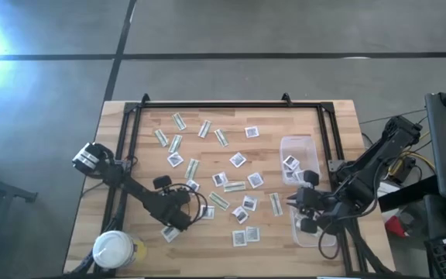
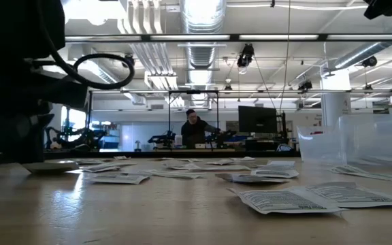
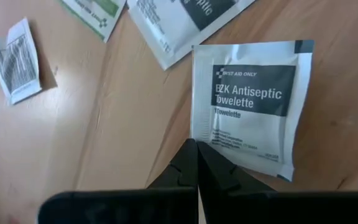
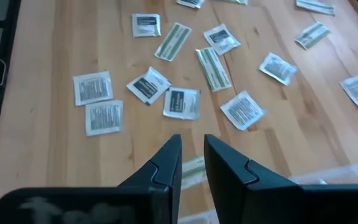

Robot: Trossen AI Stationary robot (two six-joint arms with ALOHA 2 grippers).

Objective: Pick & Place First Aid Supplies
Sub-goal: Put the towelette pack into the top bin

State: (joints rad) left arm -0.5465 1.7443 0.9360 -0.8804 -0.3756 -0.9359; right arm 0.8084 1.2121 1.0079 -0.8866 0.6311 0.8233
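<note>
Many first aid supplies (image 1: pixel 231 182) lie flat and scattered on the wooden table: square white packets and narrow green-and-white strips. My left gripper (image 3: pixel 195 144) is shut, pointing steeply down at the near-left part of the table (image 1: pixel 178 223). Its tips stand at the edge of a white antiseptic towelette packet (image 3: pixel 250 106). My right gripper (image 4: pixel 192 143) hangs above the near-right part of the table (image 1: pixel 296 203), beside a clear tub (image 1: pixel 320 232), its fingers a narrow gap apart. Beyond that gap a blurred pale green strip (image 4: pixel 192 169) shows. My left gripper's shut fingertips (image 3: pixel 190 149) come from above, slanting, at the towelette packet's printed face near one corner (image 3: pixel 199 134). The packet lies flat on the table. Whether the tips touch it, I cannot tell.
A second clear tub (image 1: pixel 296 147) with a few packets stands at the right. A round white-lidded jar (image 1: pixel 114 249) sits at the near left corner. A black frame (image 1: pixel 215 105) rims the table. In the low view a person (image 2: pixel 194 128) stands far behind the table.
</note>
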